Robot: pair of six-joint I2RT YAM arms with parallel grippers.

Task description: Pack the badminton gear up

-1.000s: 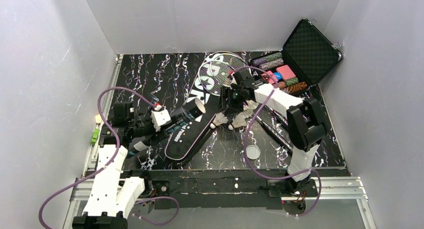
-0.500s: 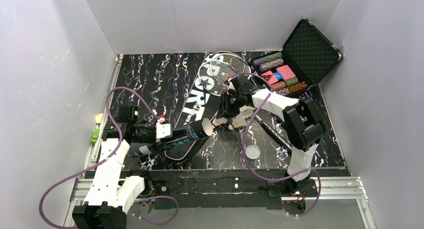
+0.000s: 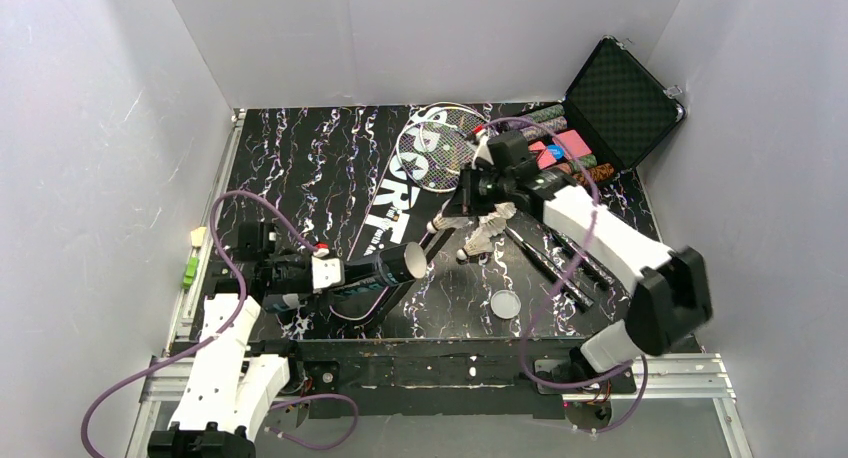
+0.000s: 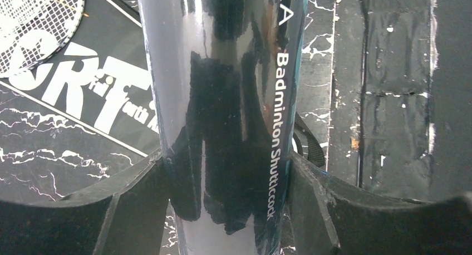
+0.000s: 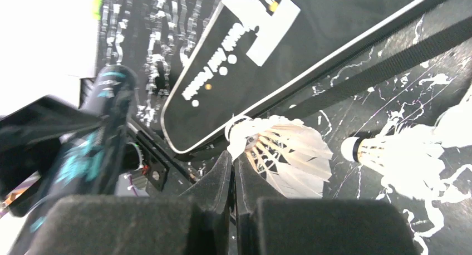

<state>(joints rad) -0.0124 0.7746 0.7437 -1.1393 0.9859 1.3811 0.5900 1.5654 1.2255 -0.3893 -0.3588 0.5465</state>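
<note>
My left gripper is shut on the long black teal-printed tube, one finger on each side. The tube lies nearly level, its open mouth facing right. My right gripper is shut, its tips pinching the edge of a white feather shuttlecock just above the table. Two more shuttlecocks lie beside it. The black "SPORT" bag lies flat, with the racket heads on its far end.
An open black case of coloured poker chips stands at the back right. A small round lid lies near the front edge. The racket handles stretch toward the right arm's base. Grey walls close in three sides.
My right gripper has closed on a shuttlecock and drawn it up and back a little; that arm's elbow swung right. My left arm brought the tube down and nearer, its mouth now pointing right.
</note>
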